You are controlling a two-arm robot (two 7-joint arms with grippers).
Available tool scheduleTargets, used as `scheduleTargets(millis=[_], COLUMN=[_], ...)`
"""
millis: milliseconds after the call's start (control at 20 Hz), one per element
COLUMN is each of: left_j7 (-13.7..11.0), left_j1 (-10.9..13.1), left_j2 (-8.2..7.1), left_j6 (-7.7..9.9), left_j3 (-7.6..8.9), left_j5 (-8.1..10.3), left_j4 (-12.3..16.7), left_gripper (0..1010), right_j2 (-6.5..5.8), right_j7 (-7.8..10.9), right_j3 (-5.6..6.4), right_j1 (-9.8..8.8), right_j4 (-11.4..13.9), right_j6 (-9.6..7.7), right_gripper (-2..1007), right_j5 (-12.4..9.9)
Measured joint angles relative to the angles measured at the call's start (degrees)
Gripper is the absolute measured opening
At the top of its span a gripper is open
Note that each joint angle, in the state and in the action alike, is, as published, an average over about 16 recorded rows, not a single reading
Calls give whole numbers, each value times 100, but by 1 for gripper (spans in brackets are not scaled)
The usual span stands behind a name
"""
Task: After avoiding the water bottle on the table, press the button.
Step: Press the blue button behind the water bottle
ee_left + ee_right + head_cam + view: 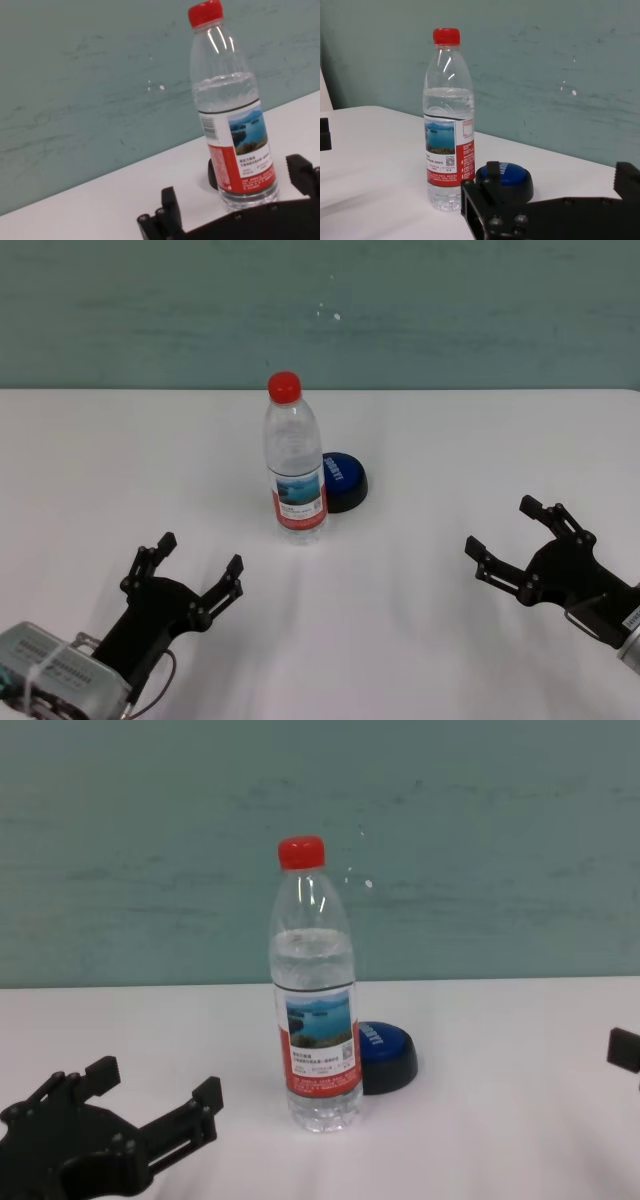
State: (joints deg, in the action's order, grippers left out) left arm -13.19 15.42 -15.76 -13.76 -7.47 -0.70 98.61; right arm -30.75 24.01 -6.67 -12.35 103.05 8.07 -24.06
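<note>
While the left gripper (198, 570) sits spread wide, the bottle (294, 465) mid-table looks top-heavy and tippy, the button (342, 480) just behind-right wants a firm top press, and the right gripper (507, 540) is open too.

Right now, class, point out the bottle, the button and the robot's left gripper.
bottle (296, 490), head view, on its label.
button (343, 476), head view, on its blue dome.
left gripper (199, 563), head view, midway between the open fingertips.
</note>
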Motion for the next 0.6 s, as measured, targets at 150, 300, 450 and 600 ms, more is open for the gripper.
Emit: scheduleTargets(millis=[150, 300, 450, 600], left_j7=[0, 0, 0, 0], left_j1=[0, 0, 0, 0], left_j2=[0, 0, 0, 0], left_j6=[0, 0, 0, 0], left_j3=[0, 0, 0, 0], left_j5=[0, 0, 0, 0], left_j4=[0, 0, 0, 0], left_gripper=[1000, 1000, 1000, 1000], right_j2=[29, 72, 144, 233], right_j7=[1, 9, 22, 45], right_j3=[-28, -69, -154, -272], right_j1=[121, 314, 609, 961], right_j4=[-109, -268, -490, -746], right_j6=[-19, -47, -90, -143], right_gripper=[1004, 1004, 1004, 1004], right_j5=[33, 65, 117, 177])
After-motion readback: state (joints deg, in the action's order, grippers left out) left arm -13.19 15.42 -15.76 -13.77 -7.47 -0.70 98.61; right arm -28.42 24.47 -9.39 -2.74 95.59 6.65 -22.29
